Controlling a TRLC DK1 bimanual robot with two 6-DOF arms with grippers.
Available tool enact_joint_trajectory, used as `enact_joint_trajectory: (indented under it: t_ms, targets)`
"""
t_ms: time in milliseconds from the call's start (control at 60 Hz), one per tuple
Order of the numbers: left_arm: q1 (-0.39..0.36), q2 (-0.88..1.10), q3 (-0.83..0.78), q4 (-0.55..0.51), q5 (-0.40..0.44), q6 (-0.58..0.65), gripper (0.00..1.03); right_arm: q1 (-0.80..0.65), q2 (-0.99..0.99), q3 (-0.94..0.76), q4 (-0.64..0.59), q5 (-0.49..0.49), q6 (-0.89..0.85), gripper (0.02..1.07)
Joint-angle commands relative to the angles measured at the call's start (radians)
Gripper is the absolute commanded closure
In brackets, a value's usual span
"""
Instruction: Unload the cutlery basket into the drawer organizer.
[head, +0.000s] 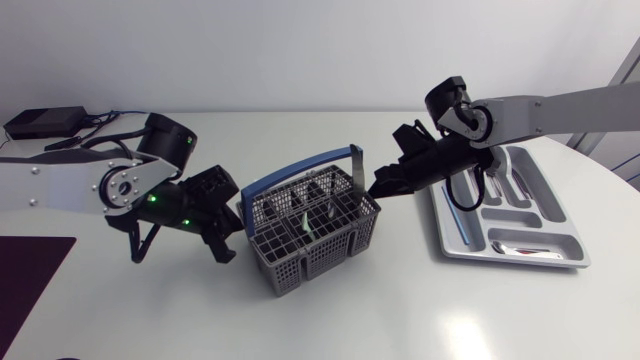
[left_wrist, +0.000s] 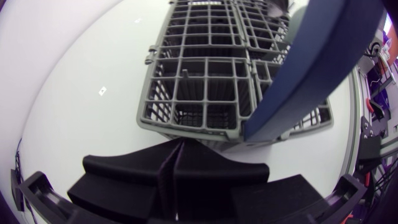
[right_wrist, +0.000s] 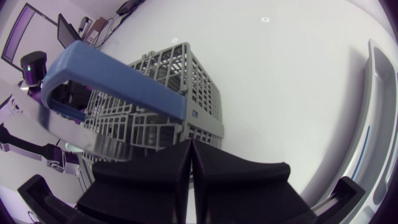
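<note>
The grey cutlery basket (head: 305, 235) with its blue handle (head: 300, 168) stands mid-table and holds a few pieces of cutlery (head: 306, 222). My left gripper (head: 226, 240) is shut, its tips against the basket's left corner; in the left wrist view the gripper (left_wrist: 176, 148) meets the basket wall (left_wrist: 205, 93) just below the handle (left_wrist: 311, 62). My right gripper (head: 377, 190) is shut at the basket's right rim. In the right wrist view the gripper (right_wrist: 189, 146) sits beside the basket (right_wrist: 161, 81). A blurred silver strip (right_wrist: 81, 138) runs alongside it; I cannot tell what it is.
The grey drawer organizer (head: 548, 210) lies at the right with several pieces of cutlery in its compartments, among them a blue-handled one (head: 463, 218). A dark mat (head: 30, 270) lies at the left front edge. A black box with cables (head: 45, 122) sits at the back left.
</note>
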Motion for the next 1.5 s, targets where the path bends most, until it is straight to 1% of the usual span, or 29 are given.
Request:
enact_joint_trajectory:
  t_ms: [0,167,367,517,667,817,1083,1150,1300,1317,1333,1367,1433,1483]
  targets:
    - [-0.006,0.048,0.096,0.058,0.04,0.025,0.84,0.023,-0.023,-0.049,-0.017,-0.038,-0.011,1.01]
    - [0.008,0.134,0.182,0.067,0.044,0.019,0.84,0.012,-0.054,-0.08,-0.012,-0.036,-0.005,1.01]
    - [0.037,0.214,0.277,0.065,0.096,-0.01,0.84,0.012,-0.059,-0.068,0.006,-0.035,0.024,1.01]
    - [0.038,0.266,0.336,0.065,0.115,-0.022,0.84,0.018,-0.042,-0.04,0.027,-0.029,0.059,1.01]
    - [0.028,0.304,0.382,0.058,0.115,-0.03,0.84,0.018,-0.02,-0.009,0.043,-0.017,0.085,1.01]
    - [0.023,0.301,0.377,0.047,0.115,-0.031,0.84,0.006,0.003,0.018,0.044,-0.006,0.088,1.01]
    - [0.023,0.244,0.303,0.044,0.115,-0.027,0.84,-0.008,0.007,0.012,0.057,-0.003,0.087,1.01]
    - [0.04,0.226,0.294,0.036,0.113,-0.027,0.84,-0.011,-0.008,-0.003,0.067,0.019,0.087,1.01]
    - [0.13,0.128,0.291,-0.028,0.113,-0.027,0.84,-0.02,-0.088,-0.068,0.098,0.076,0.079,1.01]
    - [0.14,0.116,0.291,-0.036,0.113,-0.027,0.84,-0.022,-0.097,-0.074,0.098,0.082,0.076,1.0]
    - [0.146,0.1,0.29,-0.044,0.113,-0.028,0.84,-0.023,-0.106,-0.082,0.098,0.088,0.072,0.98]
    - [0.16,0.074,0.288,-0.065,0.113,-0.03,0.84,-0.025,-0.128,-0.095,0.101,0.097,0.068,0.91]
    - [0.183,0.024,0.296,-0.108,0.106,-0.035,0.84,-0.031,-0.166,-0.12,0.106,0.111,0.055,0.75]
    - [0.184,-0.012,0.303,-0.145,0.098,-0.038,0.84,-0.034,-0.189,-0.134,0.106,0.115,0.044,0.67]
